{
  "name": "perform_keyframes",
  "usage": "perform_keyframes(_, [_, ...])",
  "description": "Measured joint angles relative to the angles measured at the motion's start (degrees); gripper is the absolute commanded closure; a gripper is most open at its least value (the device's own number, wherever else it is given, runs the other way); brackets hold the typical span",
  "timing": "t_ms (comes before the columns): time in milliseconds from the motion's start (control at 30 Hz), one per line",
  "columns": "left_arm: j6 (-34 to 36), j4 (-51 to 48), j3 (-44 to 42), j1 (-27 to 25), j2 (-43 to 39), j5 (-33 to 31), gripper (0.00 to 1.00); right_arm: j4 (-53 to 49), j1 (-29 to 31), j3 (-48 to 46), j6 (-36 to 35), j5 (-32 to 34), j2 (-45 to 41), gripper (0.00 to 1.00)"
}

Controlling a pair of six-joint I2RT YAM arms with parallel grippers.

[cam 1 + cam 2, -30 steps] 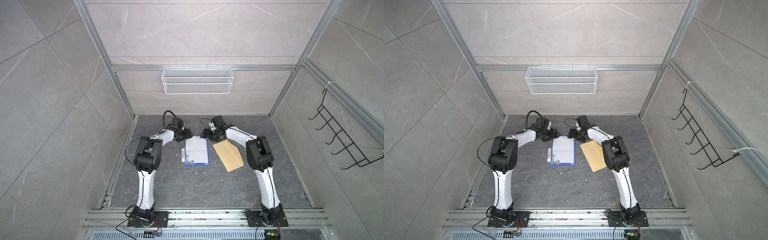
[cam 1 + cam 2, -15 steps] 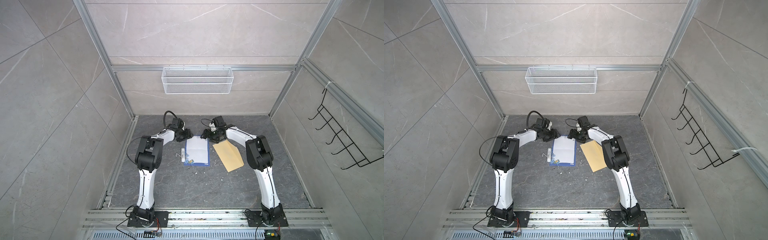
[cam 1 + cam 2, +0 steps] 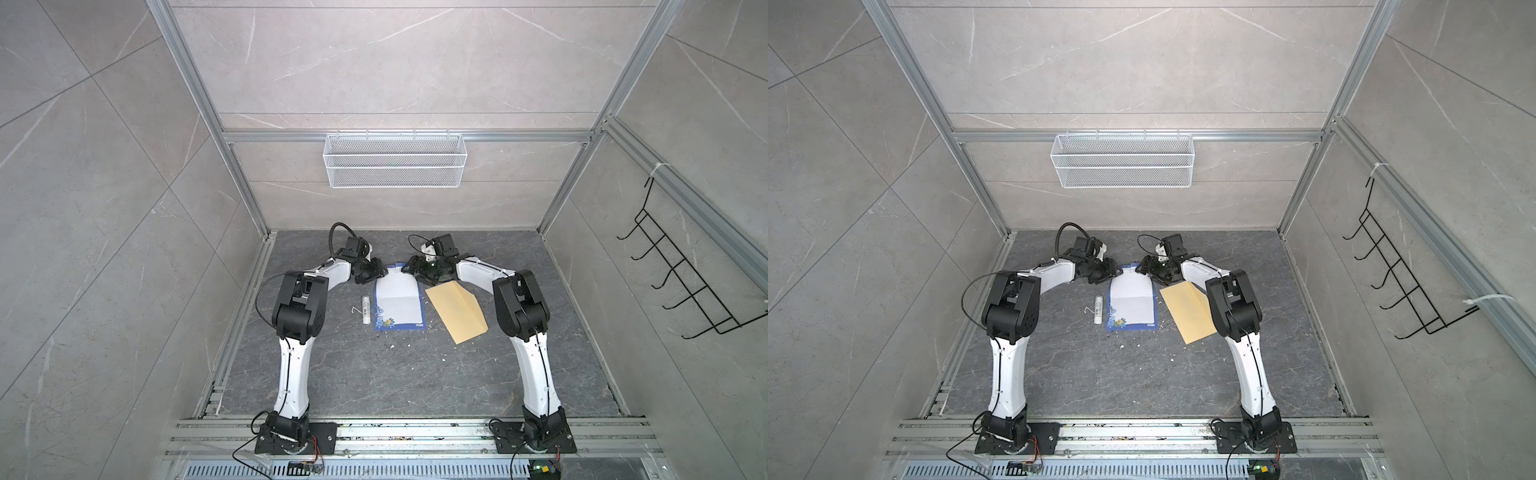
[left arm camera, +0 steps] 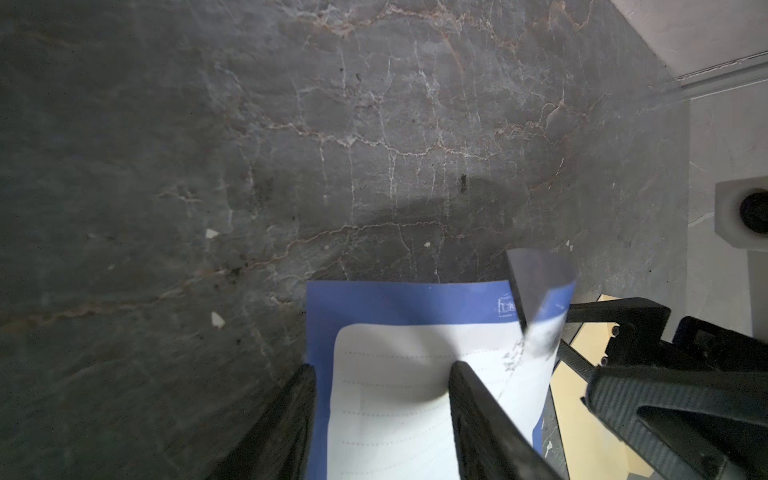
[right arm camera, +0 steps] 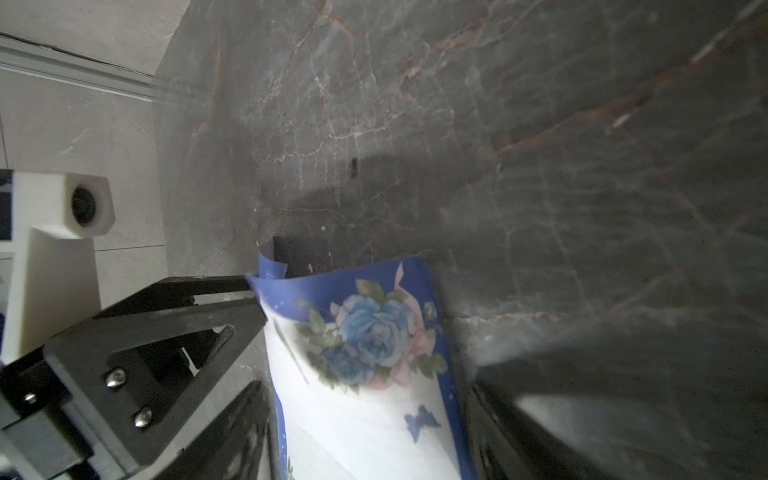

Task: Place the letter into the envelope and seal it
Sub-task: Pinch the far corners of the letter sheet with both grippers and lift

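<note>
The letter, white with a blue border and flower prints, lies flat mid-table in both top views, and its far corners curl up. My left gripper is at its far left corner. In the left wrist view the gripper is open, one finger on the white sheet and the other at its blue edge. My right gripper is at the far right corner, open, with the flowered corner bowed between its fingers. The tan envelope lies slanted to the letter's right, partly under the right arm.
A small white glue stick lies along the letter's left edge. A white wire basket hangs on the back wall and a black hook rack on the right wall. Small white scraps dot the stone floor near the letter.
The left jaws have narrowed over the letter's far left corner. The letter's far corners have curled inward and up. Both arms have barely shifted.
</note>
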Motion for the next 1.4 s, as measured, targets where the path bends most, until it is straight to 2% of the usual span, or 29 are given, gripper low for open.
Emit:
perform_keyframes(133, [-0.5, 0.0, 0.0, -0.2, 0.0, 0.5, 0.54, 2.1, -0.1, -1.6, 0.6, -0.4, -0.5, 0.25])
perform_keyframes(233, [-1.0, 0.3, 0.0, -0.2, 0.0, 1.2, 0.63, 3.1, -0.3, -2.2, 1.0, -0.6, -0.6, 0.26])
perform_keyframes(367, [-1.2, 1.0, -0.1, -0.2, 0.0, 1.6, 0.7, 4.7, -0.5, -3.7, 1.4, -0.8, -1.3, 0.26])
perform_keyframes(467, [-1.6, 1.7, -0.1, -0.2, 0.0, 1.7, 0.81, 4.7, -0.7, -3.9, 1.4, -0.8, -1.5, 0.26])
perform_keyframes(700, [-2.0, 3.3, -1.7, -0.2, -0.4, 2.7, 0.92, 5.3, -1.0, -4.4, 1.4, -0.7, -2.1, 0.25])
perform_keyframes(900, [-2.1, 4.9, -4.7, -0.2, -3.4, 2.7, 0.94, 4.7, -1.3, -4.9, -0.2, 0.9, -4.3, 0.17])
perform_keyframes(1133, [0.0, 9.8, -10.4, -0.2, -12.4, 4.7, 0.95, 2.5, -1.4, -8.8, -10.6, 4.9, -15.8, 0.06])
perform_keyframes(1233, [3.3, 13.2, -13.0, -0.3, -17.0, 8.1, 0.94, 0.9, -1.6, -9.9, -18.5, 4.5, -22.3, 0.01])
perform_keyframes(1400, [9.3, 18.3, -16.9, -0.5, -22.6, 14.1, 0.95, -3.5, -1.6, -9.9, -33.1, 0.2, -30.4, 0.01])
